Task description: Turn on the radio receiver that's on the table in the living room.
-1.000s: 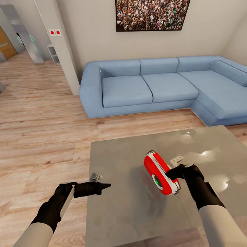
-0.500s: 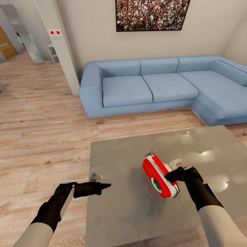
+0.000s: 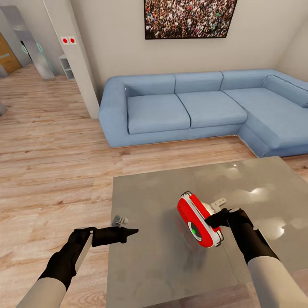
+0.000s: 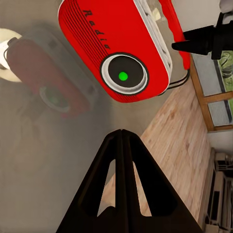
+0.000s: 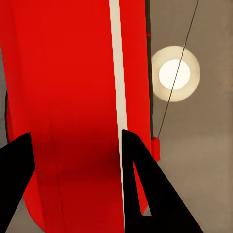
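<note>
The red radio receiver [image 3: 197,219] is tilted on its edge over the grey table [image 3: 154,265], its round dial facing me. A green light [image 4: 123,75] glows in the middle of that dial. My right gripper [image 3: 210,221] comes in from the radio's right and is shut on its handle. The right wrist view has one black finger on each side of the red handle [image 5: 73,97]. My left gripper [image 3: 134,231] hovers at the table's left edge, shut and holding nothing, pointing at the radio [image 4: 116,48]. The glossy tabletop mirrors the radio.
A blue L-shaped sofa [image 3: 192,107] stands beyond the table under a framed crowd photo [image 3: 188,17]. A small white object [image 3: 120,220] lies near the table's left edge, and another [image 3: 220,199] lies behind the radio. Light wood floor spreads to the left, past a white pillar [image 3: 72,55].
My right gripper and the radio have shifted slightly leftward and toward me. The left arm has stayed put.
</note>
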Controlling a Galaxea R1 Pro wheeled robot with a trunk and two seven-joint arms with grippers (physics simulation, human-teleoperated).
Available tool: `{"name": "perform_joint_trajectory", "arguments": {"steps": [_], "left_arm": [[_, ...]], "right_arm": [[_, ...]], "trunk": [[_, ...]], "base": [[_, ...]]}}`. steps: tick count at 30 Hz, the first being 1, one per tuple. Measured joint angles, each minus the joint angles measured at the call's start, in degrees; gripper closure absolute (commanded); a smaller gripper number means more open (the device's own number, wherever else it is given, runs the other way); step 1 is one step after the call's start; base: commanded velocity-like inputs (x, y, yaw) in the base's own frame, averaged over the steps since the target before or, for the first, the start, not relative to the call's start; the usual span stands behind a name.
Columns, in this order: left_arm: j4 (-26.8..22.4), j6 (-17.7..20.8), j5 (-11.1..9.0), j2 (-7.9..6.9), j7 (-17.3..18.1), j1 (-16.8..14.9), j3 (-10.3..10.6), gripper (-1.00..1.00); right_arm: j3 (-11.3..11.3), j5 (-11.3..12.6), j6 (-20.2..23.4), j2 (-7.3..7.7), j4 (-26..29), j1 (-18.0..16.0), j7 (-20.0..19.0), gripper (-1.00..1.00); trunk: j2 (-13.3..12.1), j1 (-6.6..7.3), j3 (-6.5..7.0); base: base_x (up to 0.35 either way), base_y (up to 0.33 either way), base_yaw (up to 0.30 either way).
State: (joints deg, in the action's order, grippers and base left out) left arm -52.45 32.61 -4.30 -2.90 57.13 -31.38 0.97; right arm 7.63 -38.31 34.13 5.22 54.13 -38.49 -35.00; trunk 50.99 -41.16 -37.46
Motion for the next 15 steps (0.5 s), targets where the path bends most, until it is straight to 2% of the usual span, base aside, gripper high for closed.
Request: {"name": "perform_joint_trajectory", "arguments": {"steps": [5, 15], "left_arm": [[0.0, 0.0, 0.0, 0.00, 0.0, 0.0, 0.0, 1.00], [0.0, 0.0, 0.0, 0.00, 0.0, 0.0, 0.0, 1.00]], "right_arm": [[-0.1, 1.3, 0.1, 0.05, 0.0, 0.0, 0.0, 1.00], [0.0, 1.4, 0.0, 0.02, 0.0, 0.0, 0.2, 1.00]], "trunk": [[0.0, 0.00, 0.00], [0.0, 0.00, 0.00]], "base": [[0.000, 0.000, 0.000], [0.000, 0.000, 0.000]]}}
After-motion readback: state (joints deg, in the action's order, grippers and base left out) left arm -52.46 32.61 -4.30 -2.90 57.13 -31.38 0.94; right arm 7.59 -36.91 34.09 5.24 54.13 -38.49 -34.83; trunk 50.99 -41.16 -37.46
